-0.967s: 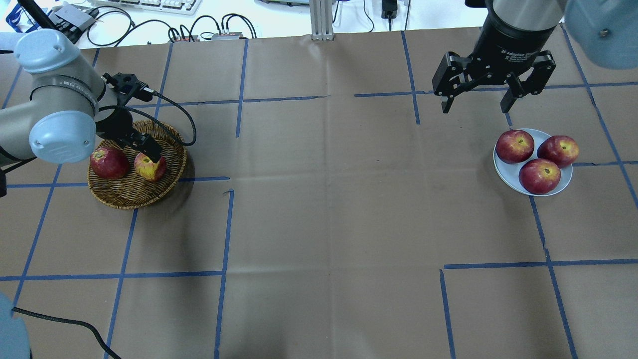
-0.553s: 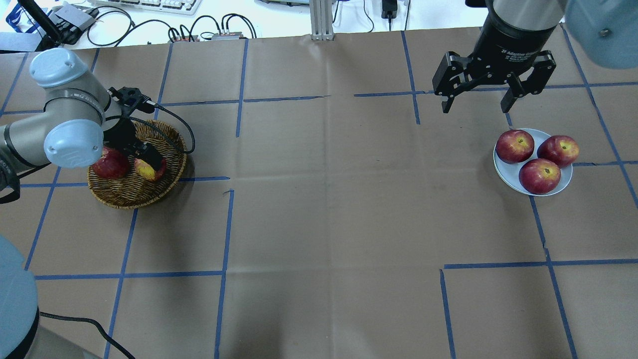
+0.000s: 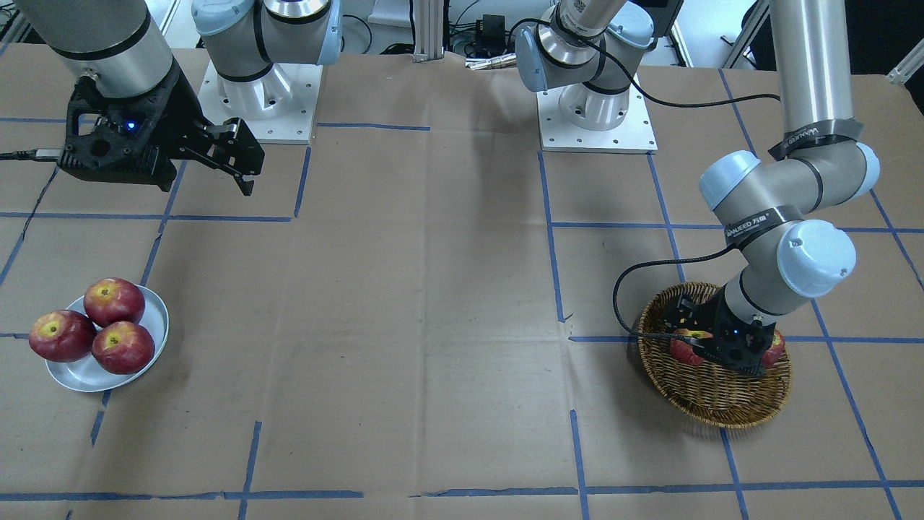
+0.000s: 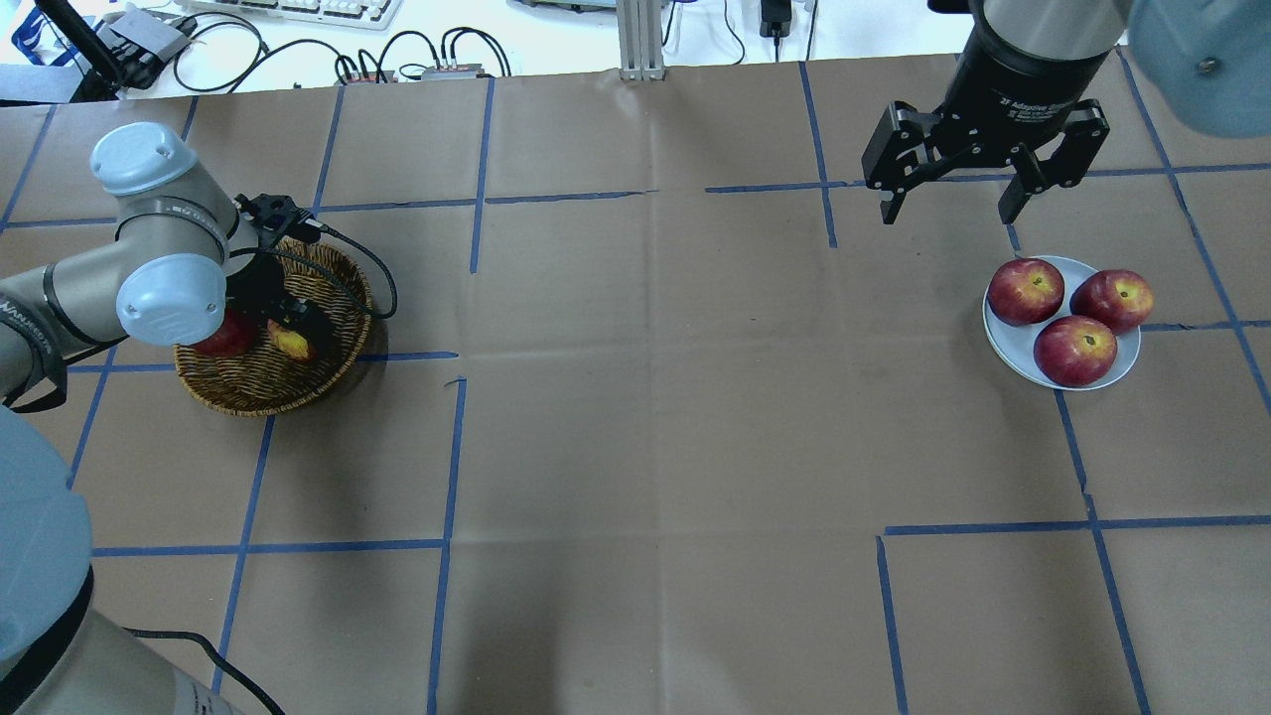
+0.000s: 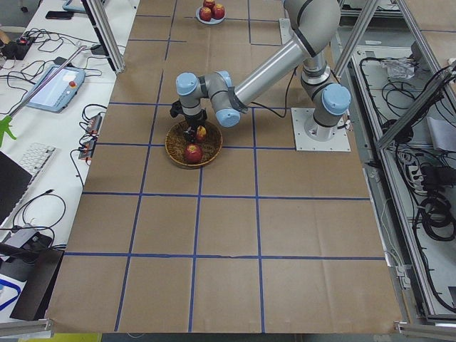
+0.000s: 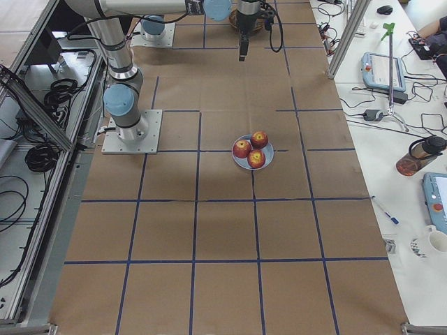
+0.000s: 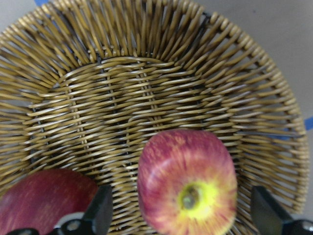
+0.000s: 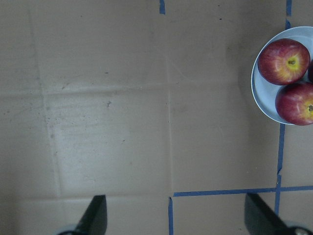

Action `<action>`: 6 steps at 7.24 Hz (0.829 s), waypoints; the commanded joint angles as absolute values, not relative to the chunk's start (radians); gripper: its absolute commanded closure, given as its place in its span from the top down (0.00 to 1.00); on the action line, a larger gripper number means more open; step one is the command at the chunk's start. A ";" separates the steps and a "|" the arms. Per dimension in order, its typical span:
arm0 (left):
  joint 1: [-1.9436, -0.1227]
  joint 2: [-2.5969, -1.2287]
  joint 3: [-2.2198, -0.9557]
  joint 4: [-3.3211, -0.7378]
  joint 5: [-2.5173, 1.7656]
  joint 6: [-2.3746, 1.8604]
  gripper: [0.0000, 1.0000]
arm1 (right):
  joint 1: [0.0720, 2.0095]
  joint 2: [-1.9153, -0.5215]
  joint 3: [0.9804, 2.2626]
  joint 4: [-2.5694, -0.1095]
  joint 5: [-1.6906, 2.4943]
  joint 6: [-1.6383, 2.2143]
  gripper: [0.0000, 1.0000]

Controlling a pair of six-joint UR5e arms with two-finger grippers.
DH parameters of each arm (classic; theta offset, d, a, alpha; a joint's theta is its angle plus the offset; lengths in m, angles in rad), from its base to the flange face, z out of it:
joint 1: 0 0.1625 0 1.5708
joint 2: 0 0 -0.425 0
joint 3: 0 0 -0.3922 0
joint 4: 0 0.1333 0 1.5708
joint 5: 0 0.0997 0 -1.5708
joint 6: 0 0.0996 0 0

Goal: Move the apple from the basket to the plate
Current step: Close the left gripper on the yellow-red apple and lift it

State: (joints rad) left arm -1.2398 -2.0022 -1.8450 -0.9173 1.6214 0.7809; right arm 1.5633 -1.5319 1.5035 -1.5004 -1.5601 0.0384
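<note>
Apple sits low in the basket, stem hollow turned up at the wrist camera, and the left gripper is right down over it. Its jaws are spread, its fingers flank the fruit, and a sliver of wicker shows on either side, so no contact that I can see. Here's the worry: the dark apple lies just left of it, close beside one finger. If the jaws close off-centre, that finger may shove or trap the dark apple and set both fruits rolling. The skin looks smooth and the sides curve away, so a pinch too high on the shoulders could squirt the apple out across the basket. A pinch too low may snag a fingertip in the weave and drag the basket up on the lift. Then there's the landing. The plate is well apart, over at the right end of the table. Three apples crowd it, leaving little bare surface, so a fourth set down there could knock one over the rim or roll off itself. The right gripper hangs spread and empty just on the far side of the plate. If the fruit has to change hands midway, a mistimed release drops it on the table.
</note>
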 commanded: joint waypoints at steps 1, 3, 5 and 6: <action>-1.241 -1.996 -1.855 -0.914 1.621 0.784 0.63 | 1.566 -1.534 1.505 -1.500 -1.560 0.038 1.00; -1.250 -1.979 -1.850 -0.916 1.628 0.781 0.56 | 1.566 -1.534 1.503 -1.502 -1.559 0.038 1.00; -1.282 -1.907 -1.827 -0.936 1.623 0.732 0.55 | 1.566 -1.534 1.505 -1.500 -1.559 0.038 1.00; -1.357 -1.866 -1.824 -0.963 1.621 0.636 0.56 | 1.566 -1.534 1.505 -1.502 -1.559 0.038 1.00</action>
State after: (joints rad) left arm -1.2918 -1.9166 -1.8303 -0.9386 1.6247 0.7240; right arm 1.5662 -1.5340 1.5046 -1.5008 -1.5585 0.0384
